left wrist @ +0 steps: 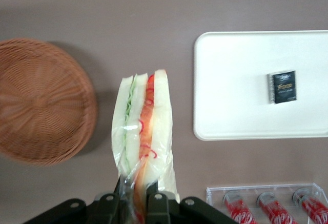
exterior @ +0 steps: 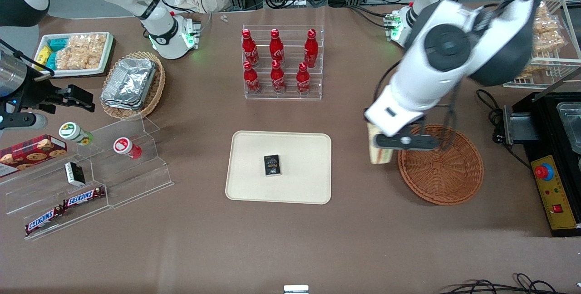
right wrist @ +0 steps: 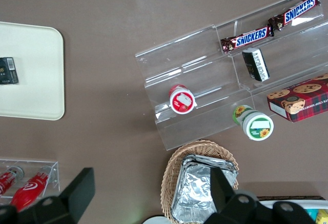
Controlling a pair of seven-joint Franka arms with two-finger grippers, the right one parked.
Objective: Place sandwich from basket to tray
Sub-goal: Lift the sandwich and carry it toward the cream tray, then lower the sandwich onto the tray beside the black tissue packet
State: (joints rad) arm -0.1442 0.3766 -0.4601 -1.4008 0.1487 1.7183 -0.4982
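The working left arm (exterior: 445, 58) is built of glossy white rounded shells with a dark grey circular joint cap and dark grey bands between segments. Its base glows green, with cables plugged in beside it. The gripper (left wrist: 136, 203) is matte black, with round bolt heads on its body.

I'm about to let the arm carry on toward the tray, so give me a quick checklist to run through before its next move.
1. Grip: gripper shut on the sandwich by one end - ok.
2. Sandwich out of the basket: it hangs beside the rim, above the table - ok.
3. Path to the tray: only bare table between - ok.
4. Landing spot: a small black box sits mid-tray, with bare room around it - ok.
5. Hold security: pinched at the wrapper's end only - cannot tell.
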